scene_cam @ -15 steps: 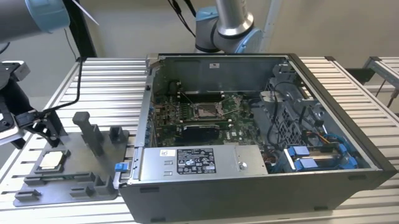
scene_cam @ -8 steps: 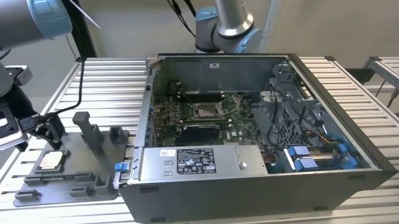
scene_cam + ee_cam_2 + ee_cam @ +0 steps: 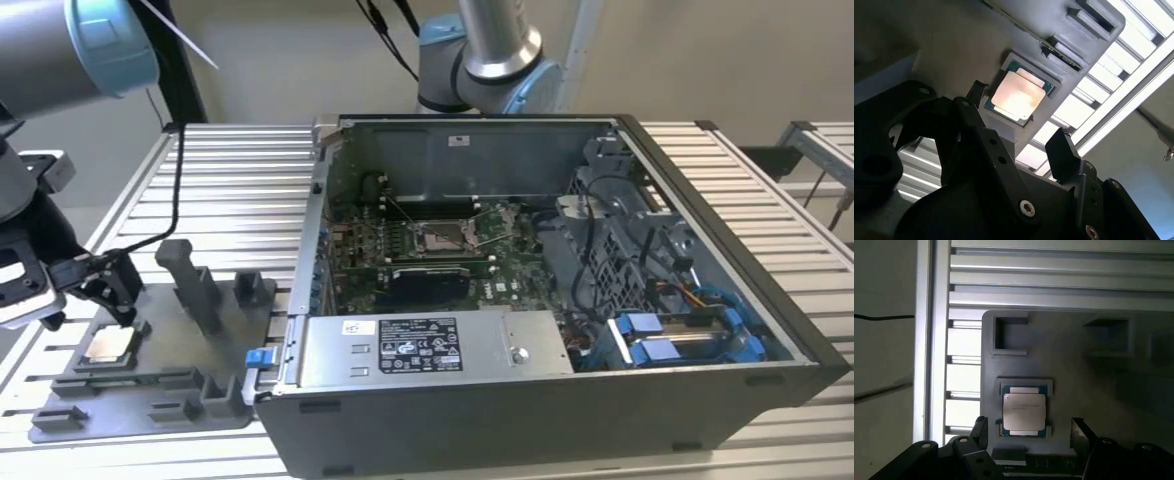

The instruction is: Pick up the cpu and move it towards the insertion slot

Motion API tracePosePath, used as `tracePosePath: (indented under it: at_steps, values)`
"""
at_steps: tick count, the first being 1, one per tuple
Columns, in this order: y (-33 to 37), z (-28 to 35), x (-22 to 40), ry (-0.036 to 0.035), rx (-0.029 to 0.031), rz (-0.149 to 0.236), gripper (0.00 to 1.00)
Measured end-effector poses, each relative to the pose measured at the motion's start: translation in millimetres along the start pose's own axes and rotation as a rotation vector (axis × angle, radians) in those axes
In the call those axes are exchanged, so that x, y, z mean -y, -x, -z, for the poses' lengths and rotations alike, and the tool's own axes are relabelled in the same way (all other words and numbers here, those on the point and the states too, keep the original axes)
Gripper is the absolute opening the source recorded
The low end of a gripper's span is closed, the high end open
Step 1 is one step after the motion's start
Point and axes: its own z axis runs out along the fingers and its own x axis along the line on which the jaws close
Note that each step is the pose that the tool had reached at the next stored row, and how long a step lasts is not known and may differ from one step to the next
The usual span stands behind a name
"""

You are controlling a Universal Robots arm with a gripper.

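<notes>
Hovering right over the cpu (image 3: 110,345) is the gripper (image 3: 94,305), way over on the exterior view's left, at the near side of the slatted tabletop (image 3: 240,180). Its fingers are spread wide with nothing pinched between them. In both wrist views there's one black fingertip (image 3: 981,427) off each side of the chip with a clear gap, so the gripper (image 3: 1019,117) straddles the chip but doesn't touch it, as far as I can tell. The cpu (image 3: 1024,411) lies flat in a square recess of the grey fixture tray (image 3: 160,405), silvery lid up, and in the second wrist view the cpu (image 3: 1019,95) shows a thin green edge around that lid. The fixture tray (image 3: 1064,365) has a few other rectangular pockets near the chip, plus a tall grey post (image 3: 187,280) standing just to the right of it in the exterior view. The insertion slot (image 3: 441,237) is well apart from all this, on the motherboard inside the open computer case (image 3: 534,410), further right and further back, with its shiny metal frame and thin levers visible. A boxy silver power supply (image 3: 427,345) sits along the case's near side, between the slot and the camera. A second robot arm (image 3: 487,45) stands behind the case at the far side.
</notes>
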Motion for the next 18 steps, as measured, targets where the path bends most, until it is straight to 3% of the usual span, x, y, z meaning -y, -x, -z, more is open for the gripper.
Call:
tracePosePath:
  at_steps: [18]
  values:
    - [0.0, -19.8, 0.6, 0.0000, -0.0002, 0.001, 1.00]
